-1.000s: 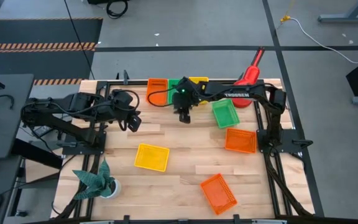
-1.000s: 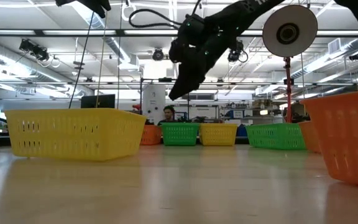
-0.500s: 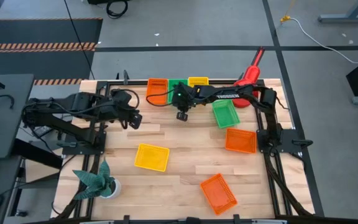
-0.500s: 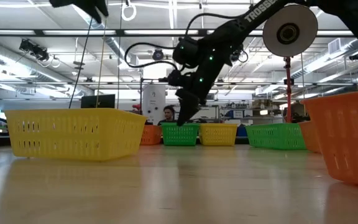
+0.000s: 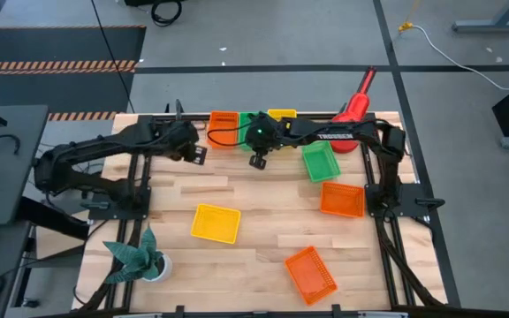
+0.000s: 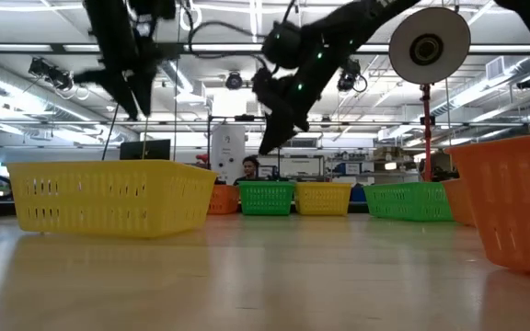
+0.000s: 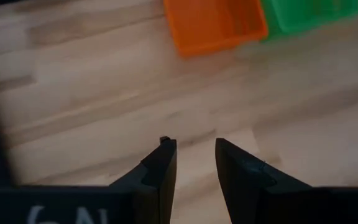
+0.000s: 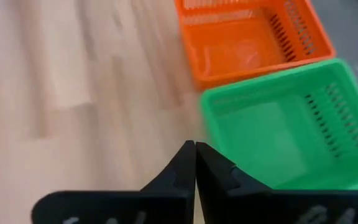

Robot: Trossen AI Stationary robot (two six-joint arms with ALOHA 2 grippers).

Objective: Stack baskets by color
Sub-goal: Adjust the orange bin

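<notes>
Three baskets stand in a row at the table's far edge: orange (image 5: 224, 129), green (image 5: 252, 120) and yellow (image 5: 282, 115). Further baskets sit apart on their bases: green (image 5: 320, 162), orange (image 5: 342, 200), yellow (image 5: 216, 223) and orange (image 5: 310, 274). My left gripper (image 5: 196, 155) (image 7: 194, 152) hangs open over bare wood, just left of the far orange basket (image 7: 213, 25). My right gripper (image 5: 258, 162) (image 8: 195, 152) is shut and empty, in the air beside the near edge of the far green basket (image 8: 284, 124).
A red cone-shaded lamp (image 5: 353, 109) stands at the far right corner. A green folded-paper plant (image 5: 135, 256) sits at the near left. Bare wood lies in the table's middle, between the yellow basket and the right-hand baskets.
My left gripper has swung toward the table's far edge and come down, ending close to the far orange basket. My right gripper dipped toward the table and rose again over the same spot, its wrist rolling. No basket has moved.
</notes>
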